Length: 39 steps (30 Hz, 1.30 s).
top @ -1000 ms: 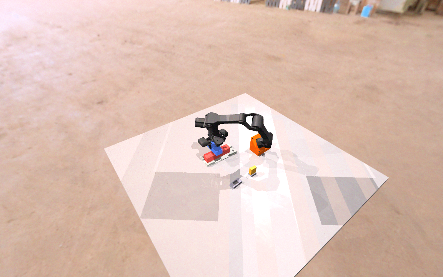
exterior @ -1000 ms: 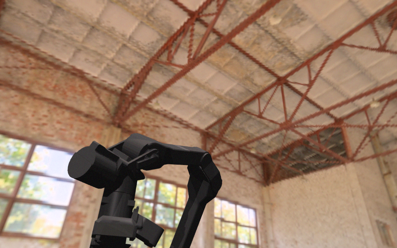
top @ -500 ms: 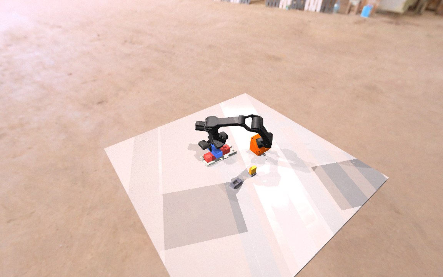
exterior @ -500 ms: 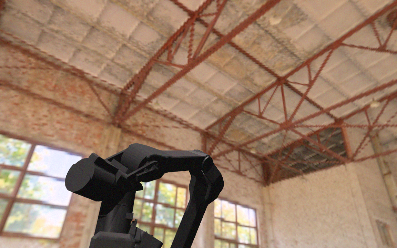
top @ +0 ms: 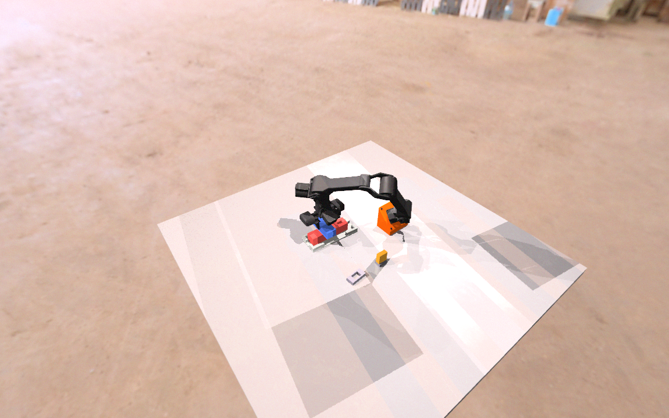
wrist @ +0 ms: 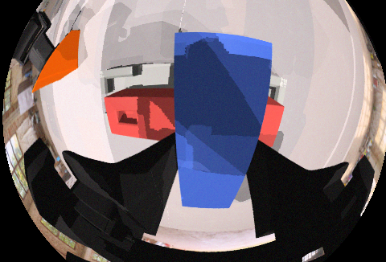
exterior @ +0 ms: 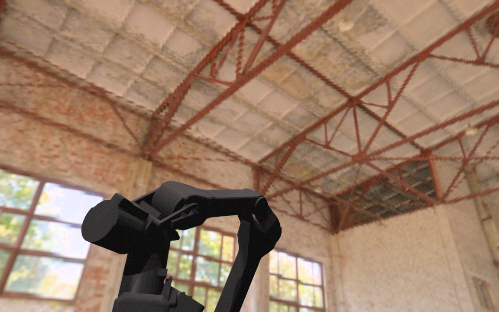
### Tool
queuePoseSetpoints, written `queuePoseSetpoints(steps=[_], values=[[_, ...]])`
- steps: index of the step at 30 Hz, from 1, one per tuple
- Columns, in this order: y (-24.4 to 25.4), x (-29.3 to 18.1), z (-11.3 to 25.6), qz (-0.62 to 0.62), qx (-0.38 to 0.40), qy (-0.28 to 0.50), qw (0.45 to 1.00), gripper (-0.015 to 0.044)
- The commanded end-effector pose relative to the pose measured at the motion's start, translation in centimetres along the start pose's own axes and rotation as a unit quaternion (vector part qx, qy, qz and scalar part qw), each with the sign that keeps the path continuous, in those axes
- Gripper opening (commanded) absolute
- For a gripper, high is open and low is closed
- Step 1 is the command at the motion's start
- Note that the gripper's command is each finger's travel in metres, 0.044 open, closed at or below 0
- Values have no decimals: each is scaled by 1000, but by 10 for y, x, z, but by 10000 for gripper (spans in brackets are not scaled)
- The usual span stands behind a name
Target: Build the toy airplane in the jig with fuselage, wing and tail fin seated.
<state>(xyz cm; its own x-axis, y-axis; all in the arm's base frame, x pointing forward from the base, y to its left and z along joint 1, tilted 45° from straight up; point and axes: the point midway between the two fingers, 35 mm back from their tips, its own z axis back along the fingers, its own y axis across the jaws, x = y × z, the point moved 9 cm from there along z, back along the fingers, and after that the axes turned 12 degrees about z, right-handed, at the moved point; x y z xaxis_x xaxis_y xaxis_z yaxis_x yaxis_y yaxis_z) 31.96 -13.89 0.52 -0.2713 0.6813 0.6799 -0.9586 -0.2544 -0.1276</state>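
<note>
The red fuselage [top: 315, 238] [wrist: 121, 105] lies lengthwise in the pale cradle [top: 317, 248] [wrist: 153, 79]. My gripper [top: 322, 222] [wrist: 214, 137] is shut on the blue wing [top: 329, 232] [wrist: 221, 93], with a finger on each side. The wing lies crosswise over the middle of the fuselage. It hides its own tab and the socket under it, so I cannot tell whether the wing is fully down. The tail socket [wrist: 128, 117] shows empty in the wrist view. The yellow-orange tail fin [top: 381, 256] stands upright on the table, away from the cradle.
A grey holder [top: 349, 278] with a rectangular opening lies on the table near the tail fin. The orange arm base [top: 385, 222] [wrist: 62, 65] stands to the right of the cradle in the top view. The exterior view shows the arm but no airplane parts.
</note>
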Motion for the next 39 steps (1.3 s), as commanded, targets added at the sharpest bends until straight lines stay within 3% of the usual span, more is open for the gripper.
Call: queuePoseSetpoints(steps=[1,13,20,27,34,39], values=[[0,0,0,0,0,0,1000,136],[0,0,0,0,0,0,1000,440],[0,0,3,0,0,0,1000,440],[0,-1,84,-3,0,1,1000,440],[-3,-3,86,-10,0,1,1000,440],[-3,-4,87,-220,0,1,976,440]])
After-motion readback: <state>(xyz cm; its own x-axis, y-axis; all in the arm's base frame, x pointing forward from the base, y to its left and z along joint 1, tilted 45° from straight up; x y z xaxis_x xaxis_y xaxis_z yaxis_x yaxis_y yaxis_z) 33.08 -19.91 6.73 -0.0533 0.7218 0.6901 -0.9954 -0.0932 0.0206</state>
